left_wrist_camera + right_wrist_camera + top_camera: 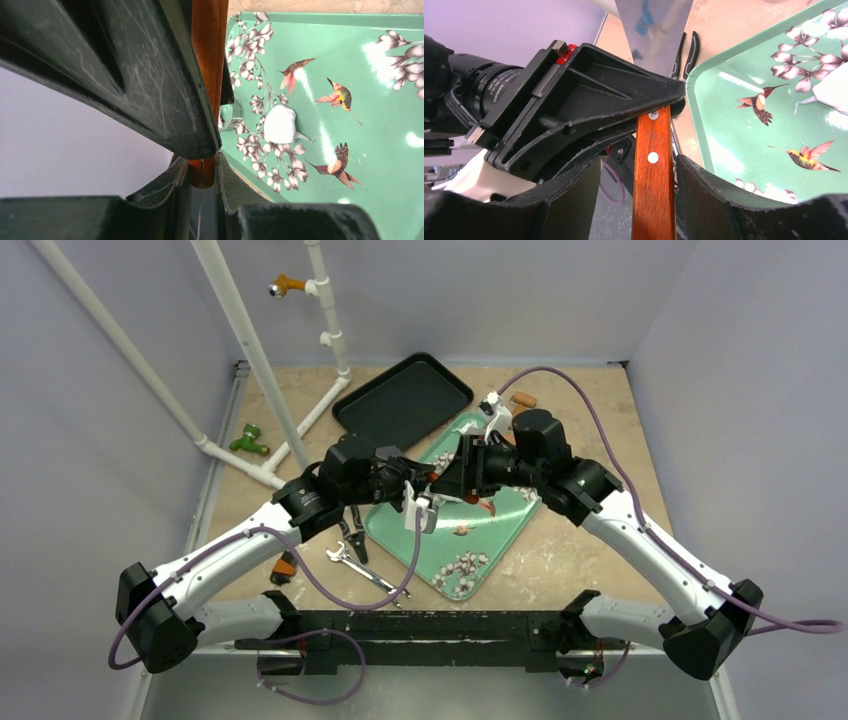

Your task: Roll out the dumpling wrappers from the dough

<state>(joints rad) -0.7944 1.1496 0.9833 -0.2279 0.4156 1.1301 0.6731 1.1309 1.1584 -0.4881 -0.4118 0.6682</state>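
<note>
Above the left rim of the green tray point(500, 530), the two arms are meeting over a wooden-handled scraper point(653, 195), so the step in hand looks like a tool handover rather than any work on the dough. The left end effector point(202, 171) is pinching the handle narrowly at the blade end, with the steel blade running on past it. The right end effector point(642, 167) is standing astride the riveted part of the handle with its jaws apart. A gap is showing on one side, so it is not clamping. Which way the scraper is passing, I cannot tell.

The dumpling wrapper point(280, 125) is lying on the tray as a small white roundish piece among the blossom prints. It is just beside a shiny metal ring point(231, 117) that is partly hidden by a finger, and neither end effector is touching it.

The next move calls for one firm hold before the other side lets go. The handle is smooth and the blade is hanging out beyond the grip, so a loose squeeze could let it swing or drop onto the tabletop point(590, 540).

As for writing, small white lettering is showing on the black barrel of the left wrist point(499, 85), but it is too fine to read. The tray is carrying only hummingbirds and blossoms, no words.
</note>
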